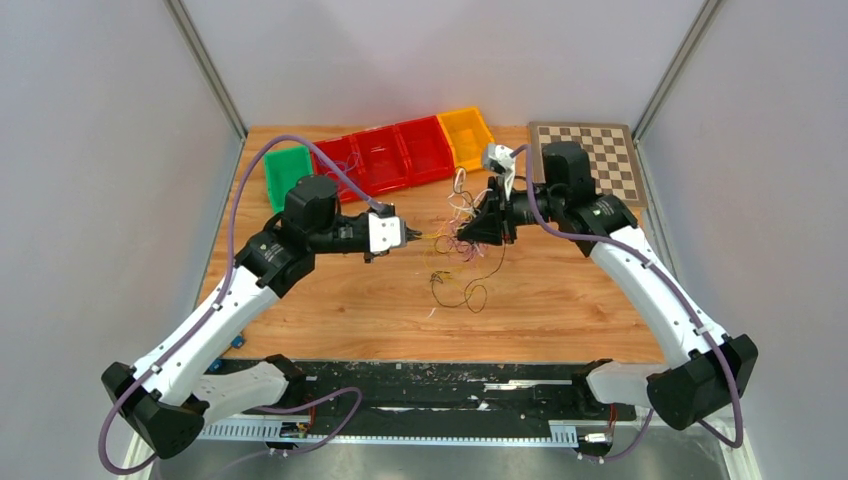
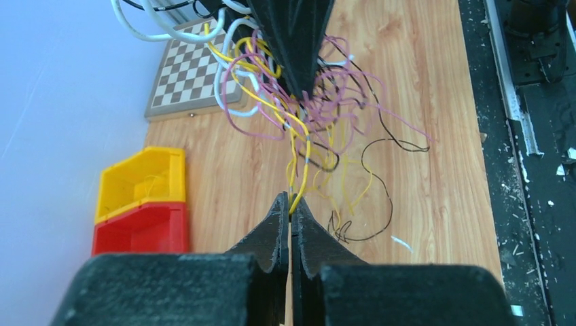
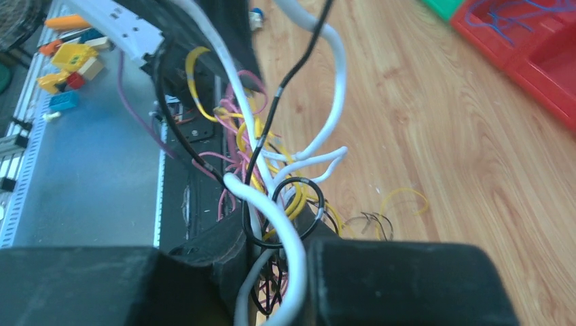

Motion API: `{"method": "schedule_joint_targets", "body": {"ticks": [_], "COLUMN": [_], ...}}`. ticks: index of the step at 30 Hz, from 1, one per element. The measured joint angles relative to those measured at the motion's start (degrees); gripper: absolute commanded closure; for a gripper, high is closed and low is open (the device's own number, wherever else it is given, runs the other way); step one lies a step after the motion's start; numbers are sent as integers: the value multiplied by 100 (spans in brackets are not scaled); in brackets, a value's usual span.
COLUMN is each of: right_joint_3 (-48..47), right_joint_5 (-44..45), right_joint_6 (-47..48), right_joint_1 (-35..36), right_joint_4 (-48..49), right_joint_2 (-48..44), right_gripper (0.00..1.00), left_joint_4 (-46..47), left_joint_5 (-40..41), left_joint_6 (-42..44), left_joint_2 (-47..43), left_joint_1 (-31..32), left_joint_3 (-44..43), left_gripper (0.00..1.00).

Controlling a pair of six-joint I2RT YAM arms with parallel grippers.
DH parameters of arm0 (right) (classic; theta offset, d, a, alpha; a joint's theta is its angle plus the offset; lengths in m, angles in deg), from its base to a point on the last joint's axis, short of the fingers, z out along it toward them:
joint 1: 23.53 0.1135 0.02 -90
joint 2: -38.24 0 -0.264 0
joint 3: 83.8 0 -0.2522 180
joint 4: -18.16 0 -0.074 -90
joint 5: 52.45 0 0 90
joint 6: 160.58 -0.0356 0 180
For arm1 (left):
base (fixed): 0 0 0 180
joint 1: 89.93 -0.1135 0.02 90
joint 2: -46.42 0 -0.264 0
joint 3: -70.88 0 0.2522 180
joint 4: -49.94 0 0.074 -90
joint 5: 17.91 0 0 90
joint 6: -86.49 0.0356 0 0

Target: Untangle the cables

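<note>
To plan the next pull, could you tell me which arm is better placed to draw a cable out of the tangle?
Probably left: the left gripper pinches just a yellow cable, while the right gripper clamps the tangle and can anchor it.

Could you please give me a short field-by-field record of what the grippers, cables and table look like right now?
left gripper: shut on a yellow cable leading out of the tangle
right gripper: shut on the cables, a bundle of white, black, yellow and pink
loose strands: black and yellow loops lying on the table
bins: green, three red, yellow, in a row at the far edge
checkerboard: far right corner
</note>
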Motion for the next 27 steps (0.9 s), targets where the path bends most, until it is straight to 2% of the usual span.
{"method": "schedule_joint_targets", "body": {"ticks": [5, 8, 11, 16, 20, 27], "right_joint_3": [203, 348, 538, 754, 894, 1082], "right_joint_5": [-79, -116, -74, 105, 293, 640], "right_joint_6": [-151, -179, -107, 260, 726, 1602], "right_joint_1": [-935, -1657, -2076, -2529, -2896, -3152], "right_joint_4": [26, 57, 48, 7, -70, -258], "right_joint_2": [98, 348, 546, 776, 1023, 1497], "right_gripper": [82, 82, 82, 83, 88, 89], "left_joint_4": [-68, -9, 125, 566, 863, 999], "left_joint_5": [79, 13, -70, -203, -313, -549], "left_joint_6": [-363, -1056, -1843, -3200, -4070, -4966], "left_joint_2": [-146, -170, -107, 114, 501, 1132], "left_joint_1": [-122, -520, -1056, -2015, -2656, -3298], "left_joint_3": [-22, -175, -428, -1075, -1910, -2929], "left_gripper": [100, 100, 100, 100, 100, 100]}}
